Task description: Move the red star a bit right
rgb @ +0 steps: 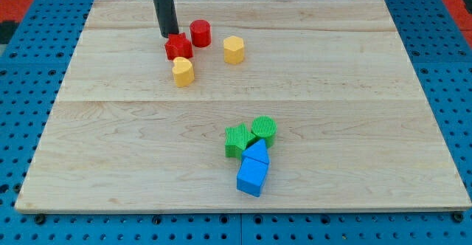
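Observation:
The red star (178, 47) lies on the wooden board (332, 97) at the upper left. My tip (167, 35) is at the star's upper left edge, touching or nearly touching it. A red cylinder (200, 32) stands just to the star's upper right. A yellow block (183, 71) sits right below the star, close to it. Another yellow hexagonal block (234, 49) lies further to the right.
A green star-like block (237, 139) and a green cylinder (264, 129) sit at the lower middle. Two blue blocks (254, 170) lie just below them, touching. Blue pegboard (29, 90) surrounds the board.

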